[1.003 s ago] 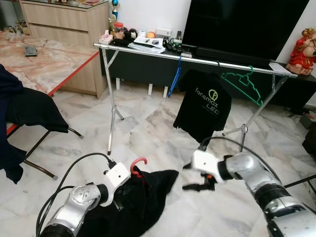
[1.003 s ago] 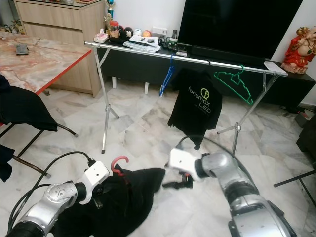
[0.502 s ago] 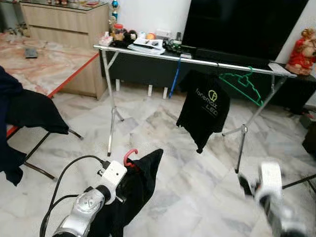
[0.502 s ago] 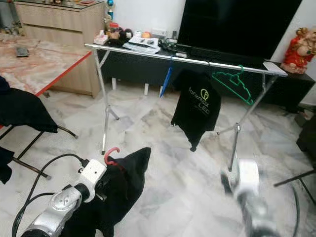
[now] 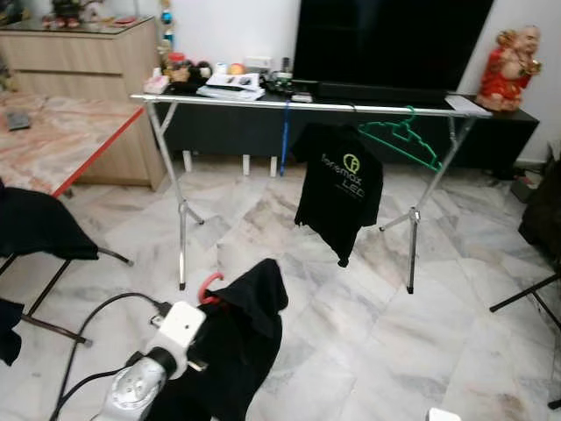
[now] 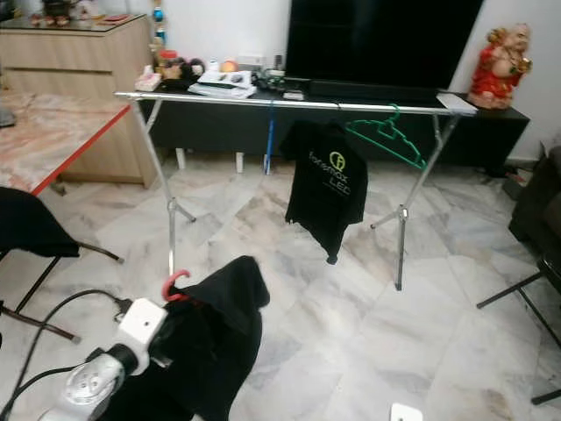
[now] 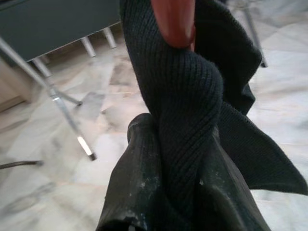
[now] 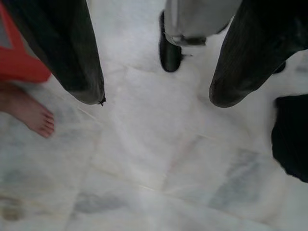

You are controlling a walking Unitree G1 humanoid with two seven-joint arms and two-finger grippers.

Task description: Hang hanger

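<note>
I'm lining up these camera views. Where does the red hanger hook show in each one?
Left eye view: red hanger hook low left, above the black garment, by the left gripper.
Right eye view: low left.
Left wrist view: top centre, garment wrapped under it.
Right wrist view: not in it.
Shared landmark: clothes rack.
</note>
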